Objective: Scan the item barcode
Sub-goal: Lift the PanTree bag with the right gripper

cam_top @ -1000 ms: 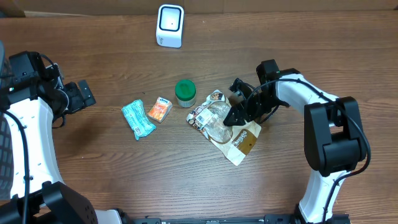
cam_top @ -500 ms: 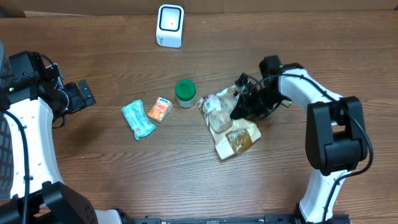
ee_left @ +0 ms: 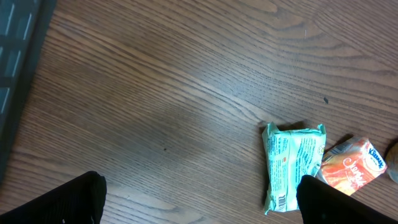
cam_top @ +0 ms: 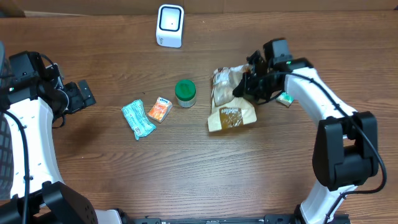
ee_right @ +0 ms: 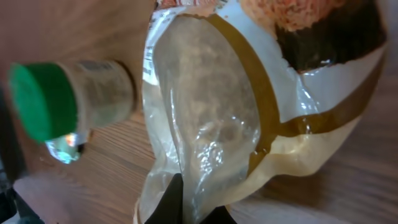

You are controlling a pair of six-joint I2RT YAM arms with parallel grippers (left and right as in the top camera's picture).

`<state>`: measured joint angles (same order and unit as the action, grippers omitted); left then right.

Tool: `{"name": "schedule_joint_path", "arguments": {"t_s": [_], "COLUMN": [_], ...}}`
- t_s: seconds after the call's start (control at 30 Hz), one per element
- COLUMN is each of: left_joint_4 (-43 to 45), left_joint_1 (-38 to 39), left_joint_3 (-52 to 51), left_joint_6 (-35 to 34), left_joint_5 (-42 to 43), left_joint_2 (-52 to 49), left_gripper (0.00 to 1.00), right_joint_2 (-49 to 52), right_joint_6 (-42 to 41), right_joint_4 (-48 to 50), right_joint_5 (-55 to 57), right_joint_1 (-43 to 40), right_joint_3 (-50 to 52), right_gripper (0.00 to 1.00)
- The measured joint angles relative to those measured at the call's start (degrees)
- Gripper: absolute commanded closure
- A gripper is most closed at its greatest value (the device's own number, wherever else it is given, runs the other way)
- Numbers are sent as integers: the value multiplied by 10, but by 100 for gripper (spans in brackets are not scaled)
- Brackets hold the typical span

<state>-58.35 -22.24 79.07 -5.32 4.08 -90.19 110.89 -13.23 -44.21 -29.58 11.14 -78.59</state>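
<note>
Right gripper jaws clamped on upper edge of snack bag with clear window and brown-gold print. Left gripper jaws wide apart, empty, at far left of table. Bag just right of green-lidded jar, well apart from white barcode scanner at back edge. Grasp looks done. Left to do, by my reading: carry bag to scanner, present barcode. Barcode itself not visible in any view.
</note>
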Motion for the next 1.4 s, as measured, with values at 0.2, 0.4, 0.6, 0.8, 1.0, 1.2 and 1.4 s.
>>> {"name": "schedule_joint_path", "arguments": {"t_s": [0.2,0.4,0.6,0.8,1.0,1.2,1.4], "left_joint_4": [0,0,0,0,0,0,0], "left_joint_1": [0,0,0,0,0,0,0], "left_joint_3": [0,0,0,0,0,0,0], "left_joint_6": [0,0,0,0,0,0,0], "left_joint_5": [0,0,0,0,0,0,0], "left_joint_2": [0,0,0,0,0,0,0], "left_gripper": [0,0,0,0,0,0,0], "right_joint_2": [4,4,4,7,49,66,66], "right_joint_6": [35,43,43,43,77,99,101], "right_joint_4": [0,-1,39,66,105,97,73], "right_joint_5": [13,15,10,2,-89,-125,-144], "right_joint_1": [5,5,5,5,2,-8,-40], "right_joint_3": [23,36,107,113,110,109,109], "right_gripper": [68,53,53,54,80,96,96]}}
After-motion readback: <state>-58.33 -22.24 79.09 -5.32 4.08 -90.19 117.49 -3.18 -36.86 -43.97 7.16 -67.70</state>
